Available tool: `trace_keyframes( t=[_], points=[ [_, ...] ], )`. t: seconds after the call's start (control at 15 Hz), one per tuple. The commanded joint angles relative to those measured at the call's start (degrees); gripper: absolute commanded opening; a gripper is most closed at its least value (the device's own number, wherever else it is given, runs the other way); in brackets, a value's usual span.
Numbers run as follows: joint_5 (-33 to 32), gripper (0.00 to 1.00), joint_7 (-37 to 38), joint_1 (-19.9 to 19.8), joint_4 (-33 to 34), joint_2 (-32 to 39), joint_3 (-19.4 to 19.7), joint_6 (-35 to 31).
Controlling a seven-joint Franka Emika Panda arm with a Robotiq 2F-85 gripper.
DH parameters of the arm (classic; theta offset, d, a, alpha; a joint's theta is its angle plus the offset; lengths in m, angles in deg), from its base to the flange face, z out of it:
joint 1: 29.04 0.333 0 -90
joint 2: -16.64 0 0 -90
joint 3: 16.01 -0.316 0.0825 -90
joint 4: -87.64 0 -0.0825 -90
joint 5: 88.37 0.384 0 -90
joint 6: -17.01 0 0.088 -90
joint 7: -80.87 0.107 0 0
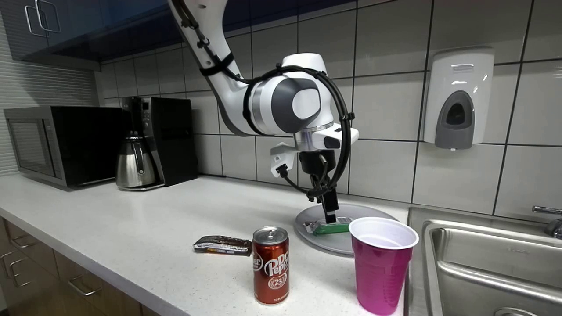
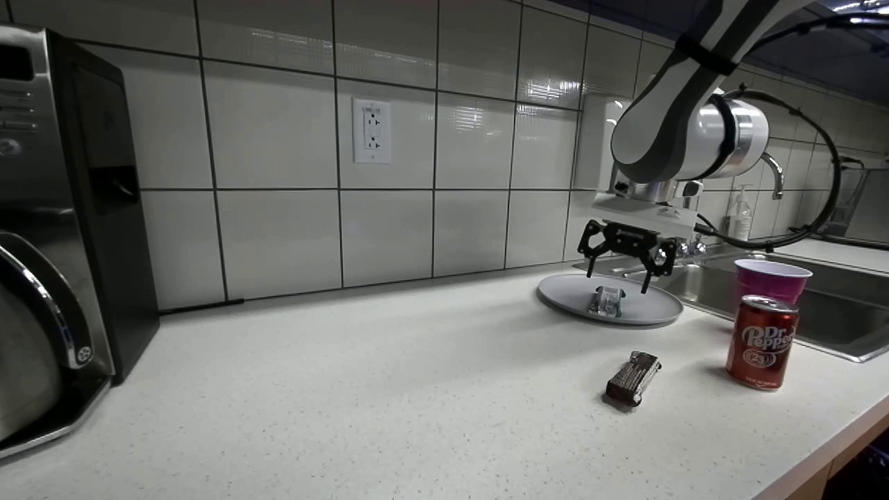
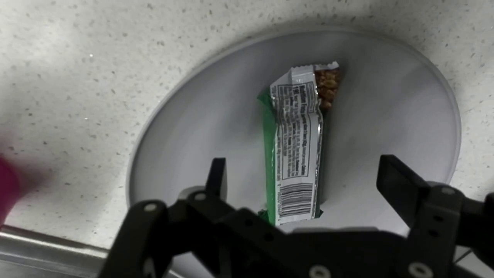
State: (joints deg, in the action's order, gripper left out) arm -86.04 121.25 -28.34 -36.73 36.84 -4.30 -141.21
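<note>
My gripper is open and empty, low over the grey plate. Its fingers stand apart on either side of a snack bar in a green and silver-white wrapper, with a clear gap each side. The bar lies on the plate, its wrapper showing printed brown grains near one sealed end. In an exterior view the gripper seems just above the bar on the plate. Elsewhere the open fingers show over the plate and bar. A brown-wrapped bar lies on the counter.
A red Dr Pepper can and a magenta cup stand upright near the plate. A steel sink adjoins the counter. A tiled wall runs behind. A coffee maker and microwave stand farther along.
</note>
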Motion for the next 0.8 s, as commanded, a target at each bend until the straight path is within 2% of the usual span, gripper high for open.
trace_keyframes(
  t=[0.0, 0.33, 0.73],
  points=[
    [-0.87, 1.0, 0.67, 1.82, -0.4, -1.54, 0.63, 0.85],
    [-2.03, 1.0, 3.3, 5.21, -1.08, -2.94, 0.92, 1.57],
    [-4.64, 1.0, 11.21, 9.51, -3.28, -5.51, 1.37, 2.91]
  ],
)
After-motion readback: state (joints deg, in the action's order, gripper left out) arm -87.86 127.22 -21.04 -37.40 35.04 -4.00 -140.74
